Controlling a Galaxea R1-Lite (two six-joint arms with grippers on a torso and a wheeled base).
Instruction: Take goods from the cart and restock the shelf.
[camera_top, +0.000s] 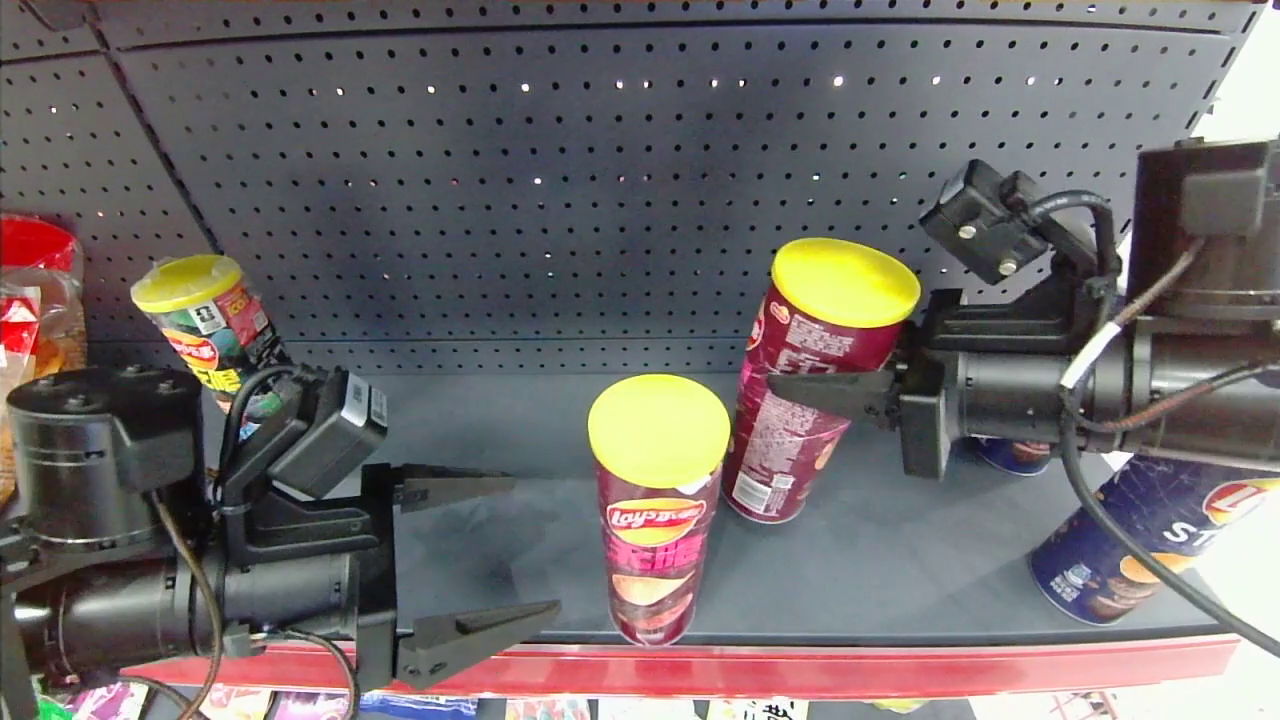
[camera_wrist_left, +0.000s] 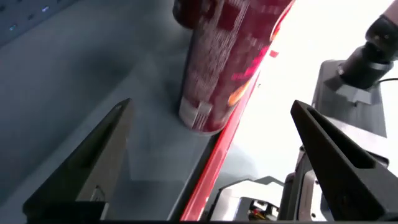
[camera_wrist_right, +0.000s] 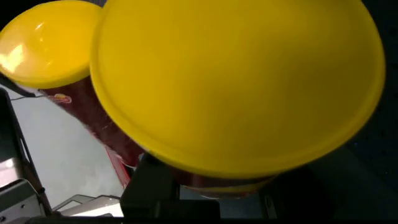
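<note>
While the right arm reaches in level from the right side of the shelf (camera_top: 880, 560), the right gripper (camera_top: 815, 372) pinches the rear maroon can (camera_top: 790, 440) on its upper body, just under the yellow lid. One finger lies across the can's near side and the other is hidden behind it. That can leans, with its top toward the right arm and its base low over the shelf floor; whether the base touches cannot be told. In the right wrist view its lid (camera_wrist_right: 236, 81) sits close under the camera.

The left arm lies level along the shelf's red front edge (camera_top: 800, 672). The left gripper (camera_top: 532, 546) points toward the front maroon can (camera_top: 655, 520), its jaws spread wide and holding nothing. That can stands upright near the front edge, just beyond the fingertips and apart from them. A blue can (camera_top: 1130, 550) stands at the right, and a dark can (camera_top: 205, 330) leans at the left.
</note>
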